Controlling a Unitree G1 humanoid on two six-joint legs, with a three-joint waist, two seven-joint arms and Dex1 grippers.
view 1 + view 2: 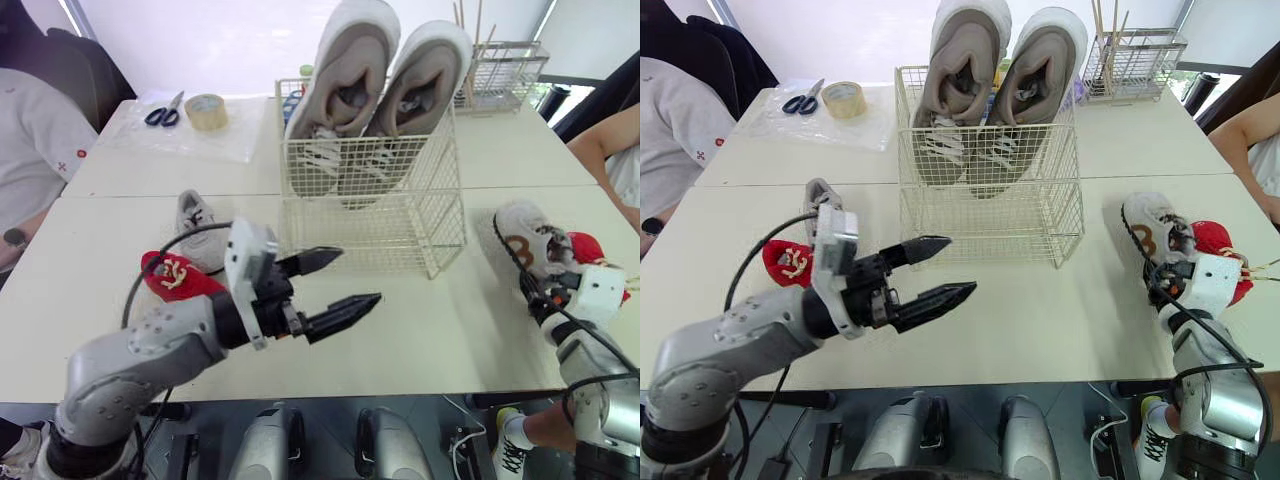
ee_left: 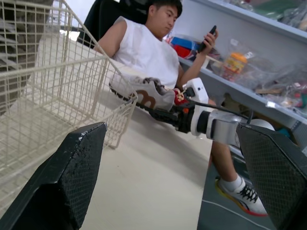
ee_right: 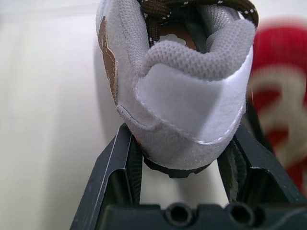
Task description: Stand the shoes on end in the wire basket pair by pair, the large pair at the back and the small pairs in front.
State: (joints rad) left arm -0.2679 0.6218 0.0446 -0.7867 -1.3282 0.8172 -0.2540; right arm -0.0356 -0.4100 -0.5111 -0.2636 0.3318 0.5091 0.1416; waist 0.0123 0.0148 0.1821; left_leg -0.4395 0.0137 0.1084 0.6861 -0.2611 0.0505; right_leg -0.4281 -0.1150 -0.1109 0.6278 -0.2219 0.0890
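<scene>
table (image 1: 420,340): pale top that carries everything below. a person in a white shirt (image 1: 40,140) sits at the robot's left edge of it, and a second person's arm (image 1: 610,150) shows at the right edge.

wire basket (image 1: 400,225): stands upright near the middle of the table, towards the far side.

large pair (image 1: 350,60): two grey shoes side by side in the back part of the basket. they stand on end, toes down and heels up, and rise well above the rim.

left gripper (image 1: 360,275): hangs above the table just in front of the basket. its fingers are spread wide with nothing between them.

right gripper (image 3: 180,143): low at the right side of the table. its two fingers are closed against either side of the heel of the small grey-and-white shoe (image 1: 530,238), which has brown laces and a brown mark and lies with its toe pointing away from the robot.

right red shoe (image 1: 588,247): lies touching the far-right side of that shoe.

left grey shoe (image 1: 197,225) and left red shoe (image 1: 178,277): lie close together on the table's left side, behind the left arm and well apart from the basket.

far edge: a second wire rack (image 1: 505,70) holding sticks, behind the basket to the right. at the far left a clear plastic sheet (image 1: 230,140) carries a roll of tape (image 1: 206,110) and blue-handled scissors (image 1: 165,112) beside it.
</scene>
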